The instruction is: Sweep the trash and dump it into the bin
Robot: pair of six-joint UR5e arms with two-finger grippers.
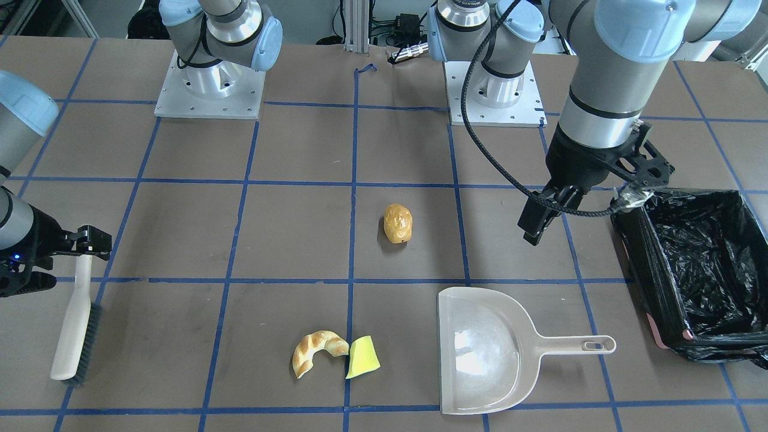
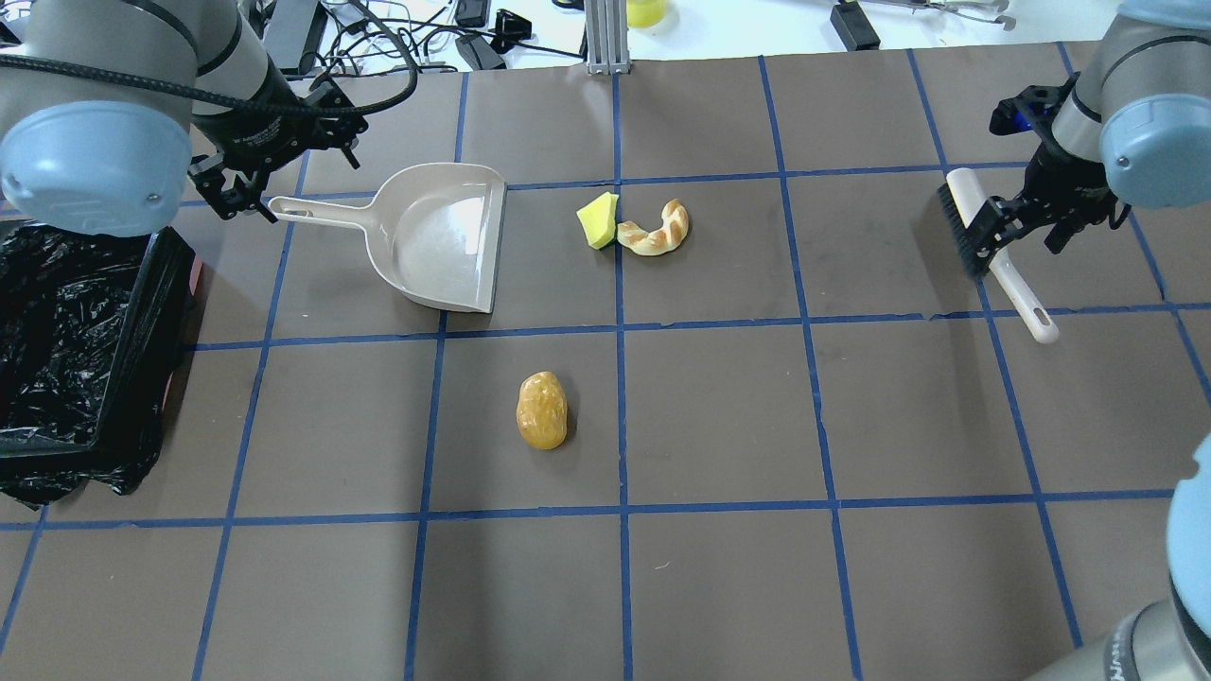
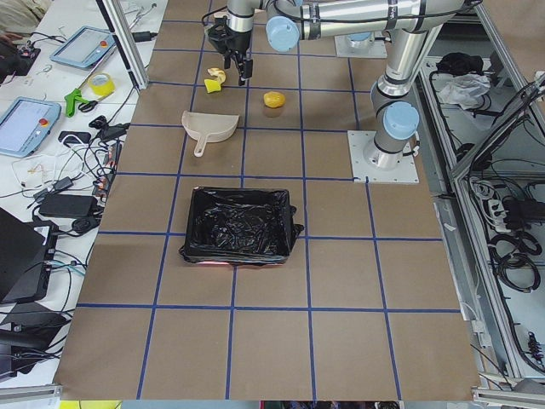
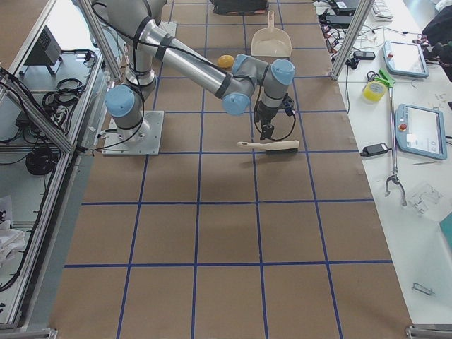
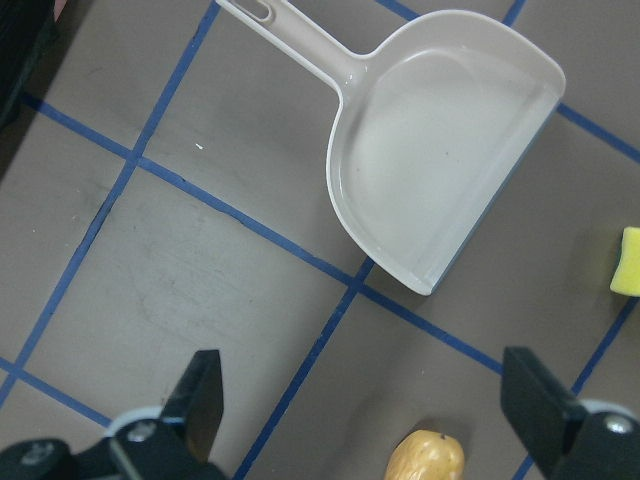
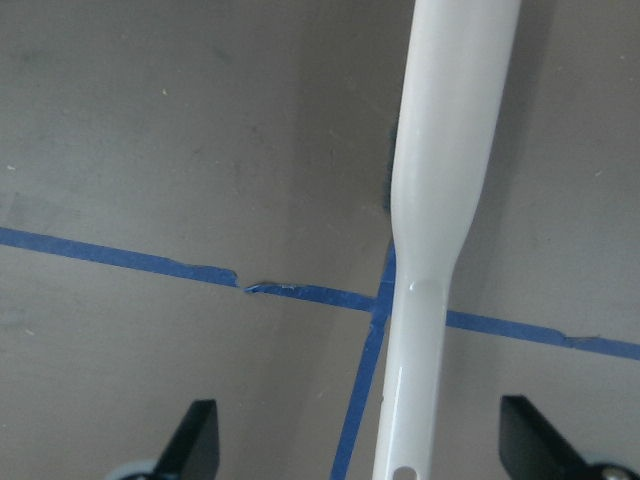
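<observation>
Table [image 4: 212, 233]: brown surface with a blue tape grid.

Near arm is the right arm. It reaches from its base plate at the view's left out across the table. The right gripper [image 4: 265, 131] points down, directly over the brush [image 4: 272, 146]. Jaws too small here to read; contact with the brush cannot be told.

Brush lies flat, with the thin pale handle toward the robot and the head away from it.

Far end: potato and, well beyond the brush, the beige dustpan [image 4: 272, 42] with its handle pointing away. The black-lined bin [image 4: 236, 7] is cut off by the top edge.

Side bench: yellow tape roll [image 4: 373, 90], two tablets.
</observation>
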